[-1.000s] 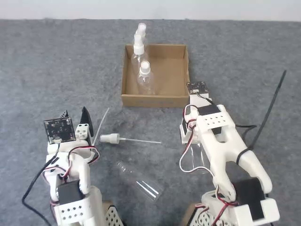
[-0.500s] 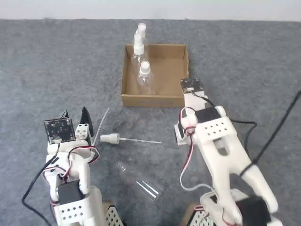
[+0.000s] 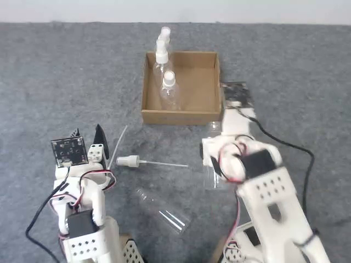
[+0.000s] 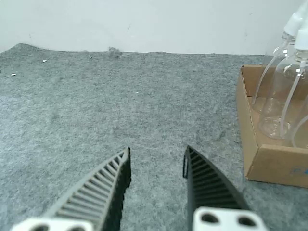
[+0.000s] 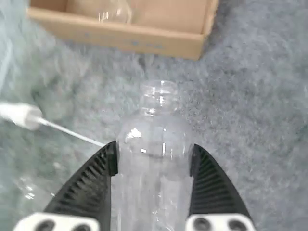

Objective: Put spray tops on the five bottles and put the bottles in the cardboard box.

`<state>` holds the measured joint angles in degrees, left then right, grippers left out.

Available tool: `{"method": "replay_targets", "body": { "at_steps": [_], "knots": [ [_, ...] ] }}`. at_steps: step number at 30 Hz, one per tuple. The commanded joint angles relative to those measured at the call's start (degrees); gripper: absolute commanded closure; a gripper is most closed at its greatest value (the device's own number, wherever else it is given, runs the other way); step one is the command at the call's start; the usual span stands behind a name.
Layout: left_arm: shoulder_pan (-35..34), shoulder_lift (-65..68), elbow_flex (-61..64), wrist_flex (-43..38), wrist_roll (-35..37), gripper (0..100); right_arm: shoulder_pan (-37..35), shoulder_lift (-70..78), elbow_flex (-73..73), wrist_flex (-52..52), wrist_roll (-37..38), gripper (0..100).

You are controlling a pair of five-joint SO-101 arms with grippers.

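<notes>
Nearest the arm bases, a capless clear bottle (image 3: 164, 211) lies on its side on the grey mat (image 3: 66, 76). The right gripper (image 5: 153, 150) clamps a second open-necked bottle (image 5: 154, 120) by the body (neck toward the box). The left gripper (image 4: 157, 151) is over bare mat, jaws moderately apart, holding nothing. A loose spray top (image 3: 130, 161) lies between the arms. Farthest, the cardboard box (image 3: 181, 116) holds three capped bottles (image 3: 169, 90) along its left side.

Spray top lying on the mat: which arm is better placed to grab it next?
Left. The left fingers are open, empty, close to the spray top; the right fingers are shut on an uncapped bottle.
</notes>
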<state>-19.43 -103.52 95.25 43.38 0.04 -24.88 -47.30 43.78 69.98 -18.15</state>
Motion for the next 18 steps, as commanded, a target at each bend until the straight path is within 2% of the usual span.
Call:
{"method": "replay_targets", "body": {
  "at_steps": [1,5,10,13,18],
  "knots": [
    [0.0,-0.97,-0.48,-2.11,-0.26,83,-0.48,-9.89,1.23,-0.04,-2.11,94.7],
    [0.09,-0.97,-0.48,-2.02,-0.18,83,-0.22,-17.01,5.89,-2.86,-2.2,94.8],
    [0.09,-0.97,-0.48,-1.93,-0.09,83,-0.22,-24.57,14.95,-10.95,-2.2,99.5],
    [0.09,-0.97,-0.48,-1.93,-0.09,83,-0.13,-29.76,19.69,-15.08,-2.2,99.1],
    [0.09,-0.97,-0.66,-1.85,-0.09,83,-0.13,-38.64,25.41,-17.19,-2.2,99.1]
  ]
}}
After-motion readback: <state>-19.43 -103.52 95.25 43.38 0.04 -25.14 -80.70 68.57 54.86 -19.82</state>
